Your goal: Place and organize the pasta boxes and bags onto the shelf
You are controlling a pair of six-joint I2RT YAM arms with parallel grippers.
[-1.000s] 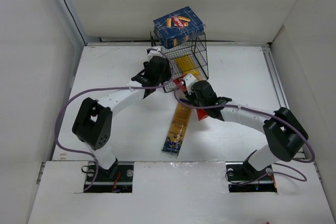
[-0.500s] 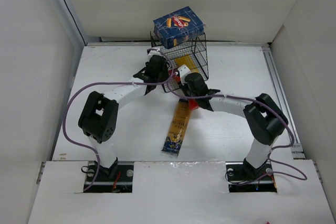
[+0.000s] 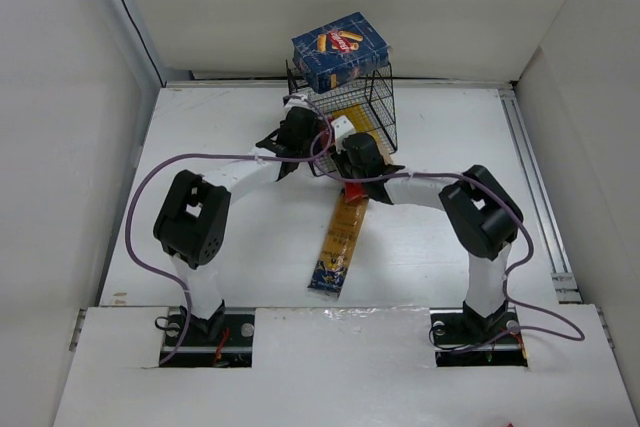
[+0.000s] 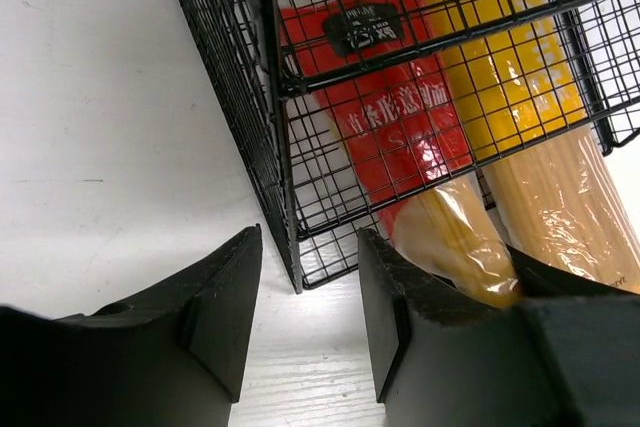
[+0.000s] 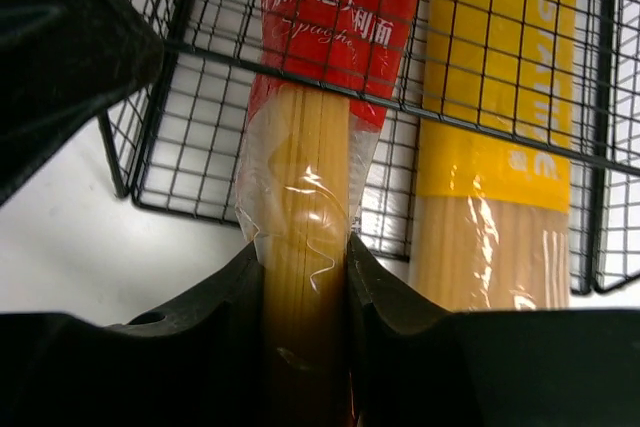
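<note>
The dark blue pasta box (image 3: 340, 50) lies on top of the black wire shelf (image 3: 372, 107). The yellow packet (image 3: 358, 123) lies in the shelf's lower tier and also shows in the right wrist view (image 5: 500, 77). My right gripper (image 5: 305, 297) is shut on the clear window of the red packet (image 5: 330, 17), whose red end reaches into the lower tier beside the yellow one. My left gripper (image 4: 310, 317) is open and empty, with its jaws either side of the shelf's front left corner post (image 4: 280, 147). The orange-tan packet (image 3: 338, 239) lies on the table in front of the shelf.
White walls enclose the table on three sides. Purple cables loop from both arms over the table. In the top view the two grippers, left (image 3: 303, 125) and right (image 3: 352, 152), sit close together at the shelf's front.
My right gripper has moved left and forward to the shelf with the red packet, sliding its end into the lower tier. My left gripper has shifted slightly closer to the shelf corner.
</note>
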